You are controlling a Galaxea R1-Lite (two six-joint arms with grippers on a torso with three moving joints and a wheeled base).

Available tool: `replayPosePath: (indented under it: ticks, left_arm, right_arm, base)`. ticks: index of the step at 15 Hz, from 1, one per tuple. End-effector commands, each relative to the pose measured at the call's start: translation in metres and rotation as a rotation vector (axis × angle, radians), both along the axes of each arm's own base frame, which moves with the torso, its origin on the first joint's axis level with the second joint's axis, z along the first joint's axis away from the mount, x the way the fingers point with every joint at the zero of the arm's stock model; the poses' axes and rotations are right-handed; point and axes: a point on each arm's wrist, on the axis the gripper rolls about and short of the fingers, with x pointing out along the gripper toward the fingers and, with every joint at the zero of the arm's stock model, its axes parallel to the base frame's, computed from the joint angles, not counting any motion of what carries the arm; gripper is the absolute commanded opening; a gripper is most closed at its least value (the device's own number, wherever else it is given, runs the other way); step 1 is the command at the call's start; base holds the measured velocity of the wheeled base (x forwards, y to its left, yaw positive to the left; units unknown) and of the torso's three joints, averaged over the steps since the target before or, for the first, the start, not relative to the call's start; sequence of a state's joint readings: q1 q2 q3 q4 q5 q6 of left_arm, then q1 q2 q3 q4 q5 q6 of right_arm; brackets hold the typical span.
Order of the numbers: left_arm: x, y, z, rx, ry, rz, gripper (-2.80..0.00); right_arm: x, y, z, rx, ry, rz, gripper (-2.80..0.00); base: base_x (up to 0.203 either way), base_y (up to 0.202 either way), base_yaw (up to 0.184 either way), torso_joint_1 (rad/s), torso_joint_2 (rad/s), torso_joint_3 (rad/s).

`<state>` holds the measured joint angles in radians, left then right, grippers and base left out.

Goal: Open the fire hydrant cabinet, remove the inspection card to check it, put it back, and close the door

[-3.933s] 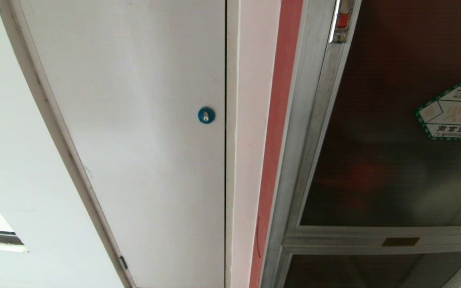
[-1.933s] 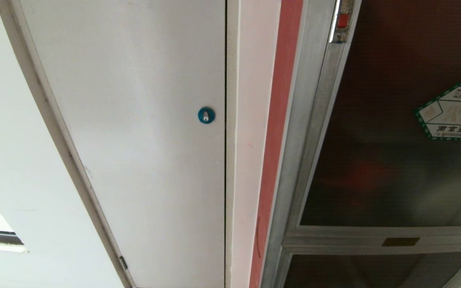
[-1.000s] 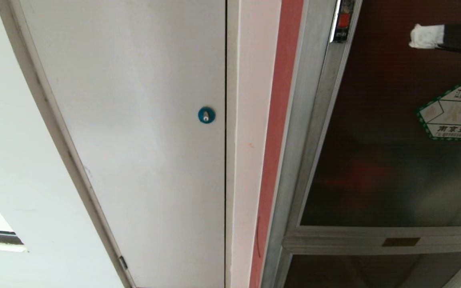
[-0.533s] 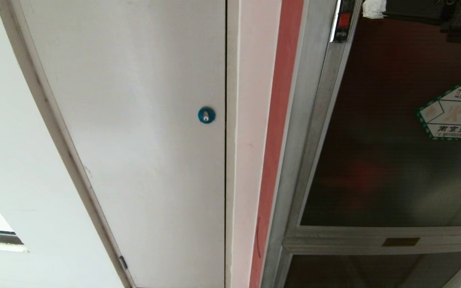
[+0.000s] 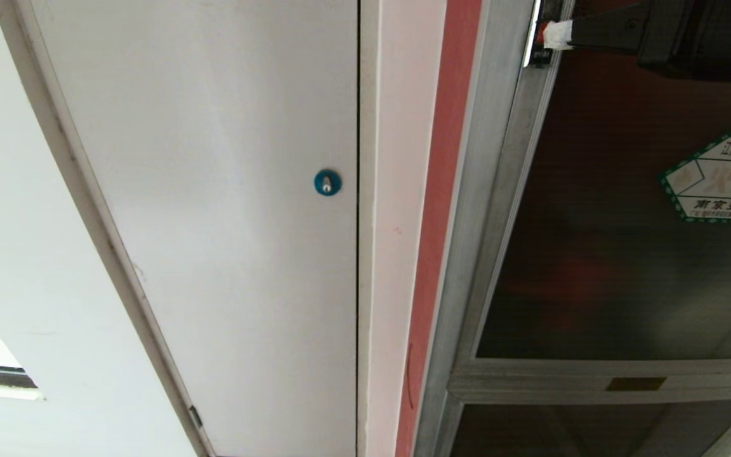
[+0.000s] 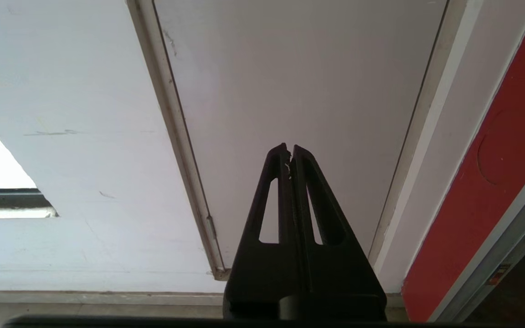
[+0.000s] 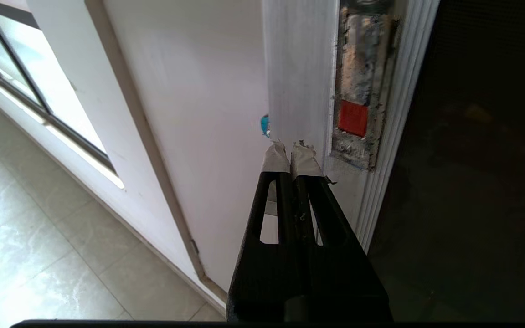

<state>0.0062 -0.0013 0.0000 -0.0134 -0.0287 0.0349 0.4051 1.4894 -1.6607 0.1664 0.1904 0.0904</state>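
Fire hydrant cabinet (image 5: 467, 190) stands just ahead of the right gripper (image 5: 556, 35), its silver frame beside the white-taped tips, with the door (image 5: 625, 254) of dark glass shut and running off to the jaws' side. The jaws are clenched on nothing, tips near the small red latch (image 7: 352, 118) set in the frame. The left gripper (image 6: 290, 152), jaws also pressed together and empty, points at the plain white door (image 6: 299, 82).

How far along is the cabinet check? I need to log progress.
Nothing looks done: the door is still closed. In hand: the right gripper, shut, is at the red latch. The left gripper is shut, parked facing the white door. Opening, card check, return and closing remain.
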Motion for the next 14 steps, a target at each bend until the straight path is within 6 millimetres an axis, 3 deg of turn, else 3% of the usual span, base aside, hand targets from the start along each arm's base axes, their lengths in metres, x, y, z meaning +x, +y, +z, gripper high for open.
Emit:
replayPosePath:
  ticks: [1,14]
  left_arm:
    - [0.0,0.0,-0.002,0.0,0.005,0.0,-2.8]
    - [0.001,0.0,-0.002,0.0,0.007,0.001,-2.8]
  right_arm:
    - [0.009,-0.001,0.002,0.003,-0.003,-0.016,-2.8]
    - [0.022,-0.001,-0.003,-0.005,0.019,-0.075,-2.8]
  base:
    - [0.0,0.0,0.0,0.0,0.0,0.0]
    - [0.0,0.0,0.0,0.0,0.0,0.0]
